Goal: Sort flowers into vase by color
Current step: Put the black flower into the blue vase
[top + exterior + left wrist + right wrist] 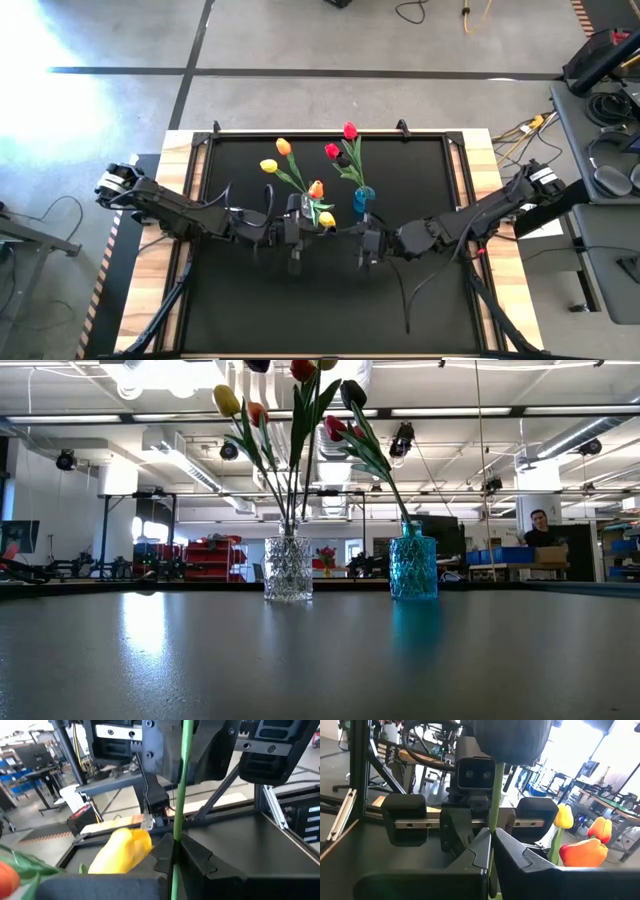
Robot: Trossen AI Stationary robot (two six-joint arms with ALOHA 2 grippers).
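I am gripping a green tulip stem [176,820] in my left hand [172,851], and my right hand [491,840] is pinching the same stem [493,800]. Both are hovering over the counter [300,310] near the clear vase [288,568] and the blue vase [413,566], each holding tulips.

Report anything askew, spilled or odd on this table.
Nothing stands out: clear cut-glass vase and blue glass vase stand upright, nothing spilled. Left gripper and right gripper each pinch the same thin green stem.

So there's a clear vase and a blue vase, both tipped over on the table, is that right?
Not quite. The clear vase and the blue vase are both standing upright on the table, not tipped over. The low view shows this.
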